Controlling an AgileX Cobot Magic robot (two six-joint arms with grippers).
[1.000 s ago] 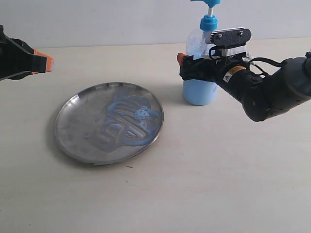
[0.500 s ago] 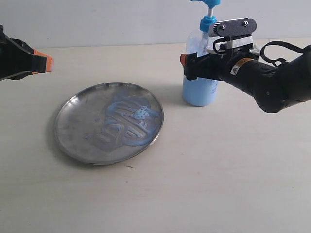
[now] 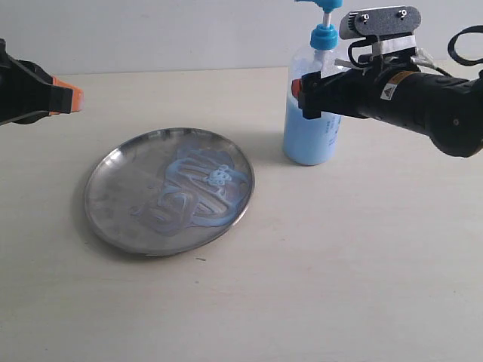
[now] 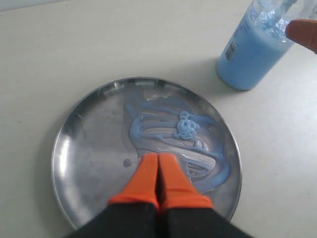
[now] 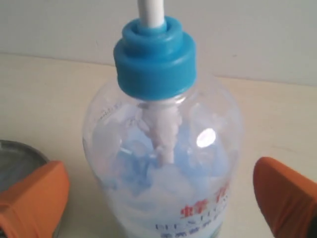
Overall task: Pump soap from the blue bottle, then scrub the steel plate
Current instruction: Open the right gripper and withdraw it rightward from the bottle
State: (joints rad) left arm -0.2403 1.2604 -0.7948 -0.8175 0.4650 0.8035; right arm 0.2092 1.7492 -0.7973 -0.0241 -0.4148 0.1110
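Observation:
The steel plate (image 3: 113, 197) lies left of centre with swirled pale-blue soap (image 3: 198, 187) on its right half. To its right stands the blue bottle (image 3: 308, 132), its pump head cut off by the top edge. My right gripper (image 3: 308, 89) is open and straddles the bottle's upper body; in the right wrist view both orange fingers (image 5: 34, 198) stand clear of the bottle (image 5: 163, 163) below its blue collar (image 5: 154, 54). My left gripper (image 3: 66, 96) hangs at the far left, shut and empty. In its wrist view the left gripper (image 4: 158, 159) points over the plate (image 4: 84, 148) and soap (image 4: 168, 131).
Everything rests on a pale tabletop (image 3: 339, 271) that ends at a light wall (image 3: 151, 30) behind the bottle. The right arm's black body (image 3: 430, 98) reaches in from the right, level with the bottle's shoulder.
My right gripper has risen along the bottle and drawn slightly to the right, jaws still wide. The left gripper, plate and bottle have stayed put.

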